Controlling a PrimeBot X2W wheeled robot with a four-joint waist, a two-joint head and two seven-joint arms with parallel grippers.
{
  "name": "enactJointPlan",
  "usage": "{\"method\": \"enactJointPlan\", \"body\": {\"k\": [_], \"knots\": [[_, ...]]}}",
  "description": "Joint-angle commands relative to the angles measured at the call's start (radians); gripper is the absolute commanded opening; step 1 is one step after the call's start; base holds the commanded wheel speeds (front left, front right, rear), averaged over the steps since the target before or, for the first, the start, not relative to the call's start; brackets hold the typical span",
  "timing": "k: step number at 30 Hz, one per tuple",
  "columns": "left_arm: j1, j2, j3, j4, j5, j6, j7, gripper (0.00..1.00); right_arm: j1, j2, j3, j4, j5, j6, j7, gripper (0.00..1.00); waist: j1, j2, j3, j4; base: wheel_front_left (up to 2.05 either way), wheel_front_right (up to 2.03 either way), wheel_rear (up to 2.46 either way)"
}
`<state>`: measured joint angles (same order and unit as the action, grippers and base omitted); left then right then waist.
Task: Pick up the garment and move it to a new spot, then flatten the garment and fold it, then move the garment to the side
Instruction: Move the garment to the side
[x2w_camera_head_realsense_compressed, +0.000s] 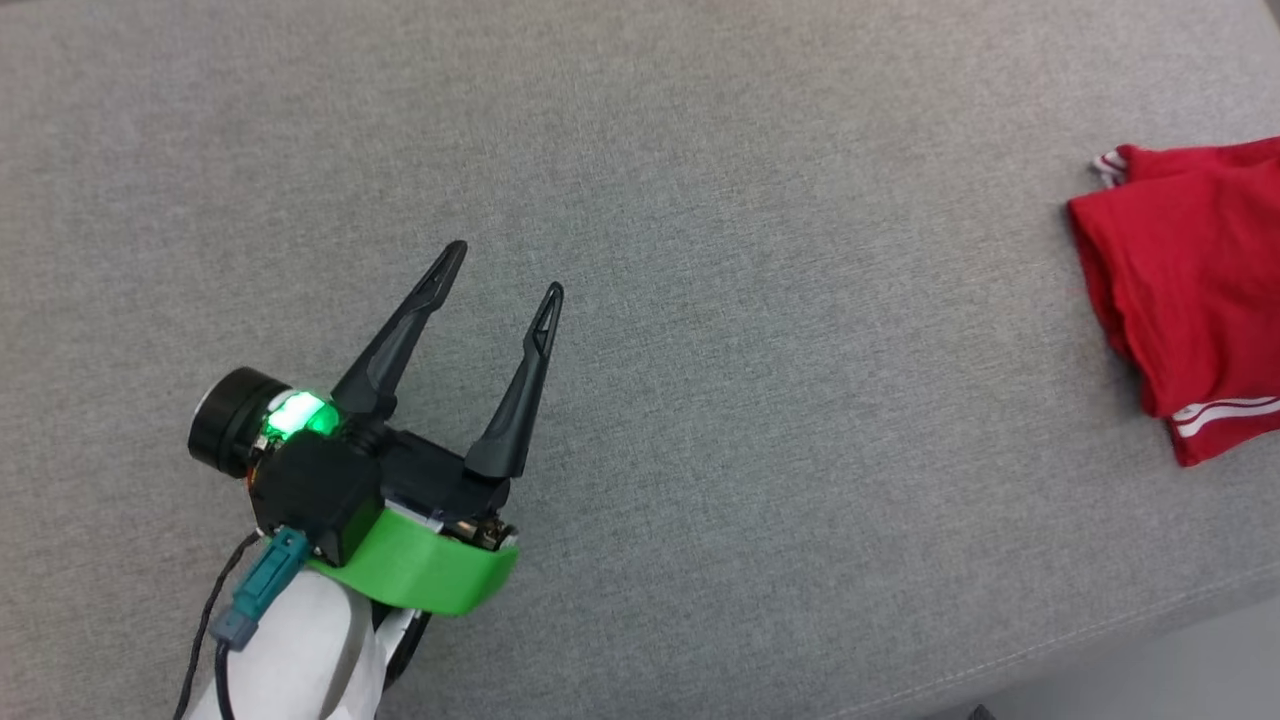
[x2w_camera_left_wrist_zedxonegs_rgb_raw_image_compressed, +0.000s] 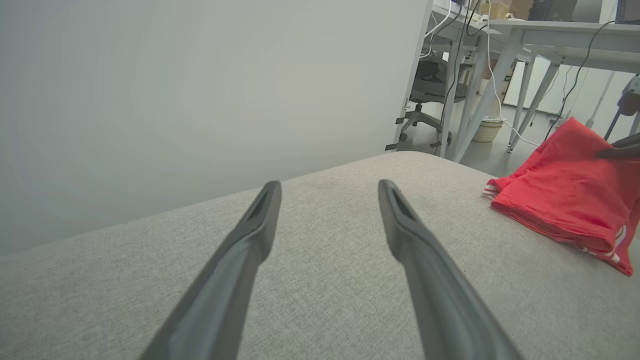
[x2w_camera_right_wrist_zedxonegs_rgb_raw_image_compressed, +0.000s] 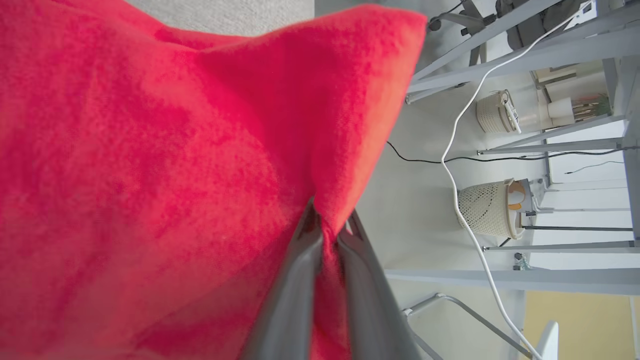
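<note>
While your left gripper (x2w_camera_head_realsense_compressed: 504, 270) hangs over the left part of the grey woven-fabric padded surface (x2w_camera_head_realsense_compressed: 760, 200), you can see its two long dark fingers spread wide with nothing between them. Well apart to the right, near the surface's front edge, you have the red soft-fabric jersey shirt (x2w_camera_head_realsense_compressed: 1190, 290), folded over on itself, with white stripes along its nearest hem and striped red-white trim at its far corner. Look at the right wrist view: your right gripper (x2w_camera_right_wrist_zedxonegs_rgb_raw_image_compressed: 331, 220) is pinched nearly closed on a fold of that red cloth. From the left wrist view, the pinched part stands raised while the rest lies on the surface.
</note>
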<state>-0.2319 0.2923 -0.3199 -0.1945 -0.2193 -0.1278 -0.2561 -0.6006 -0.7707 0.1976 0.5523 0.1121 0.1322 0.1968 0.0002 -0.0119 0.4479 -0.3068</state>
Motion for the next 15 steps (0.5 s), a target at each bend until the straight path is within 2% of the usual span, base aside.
{"method": "enactJointPlan", "body": {"k": [1, 8, 15], "knots": [[-0.019, 0.013, 0.002, -0.014, 0.009, -0.003, -0.006, 1.00, -0.024, 0.005, -0.021, 0.026, -0.013, -0.002, -0.019, 0.00, -0.0002, 0.0119, 0.106, 0.000, 0.00, 0.00, 0.00], [-0.047, 0.036, 0.016, -0.093, 0.013, 0.003, 0.006, 1.00, -0.078, 0.016, -0.160, 0.206, -0.065, -0.002, -0.100, 0.00, -0.0002, 0.0119, 0.173, 0.040, 0.00, 0.00, 0.00], [-0.035, 0.046, 0.016, -0.127, 0.011, 0.012, 0.017, 1.00, -0.120, 0.049, -0.220, 0.318, -0.112, -0.002, -0.186, 0.00, -0.0002, 0.0119, 0.184, 0.056, 0.00, 0.00, 0.00]]}}
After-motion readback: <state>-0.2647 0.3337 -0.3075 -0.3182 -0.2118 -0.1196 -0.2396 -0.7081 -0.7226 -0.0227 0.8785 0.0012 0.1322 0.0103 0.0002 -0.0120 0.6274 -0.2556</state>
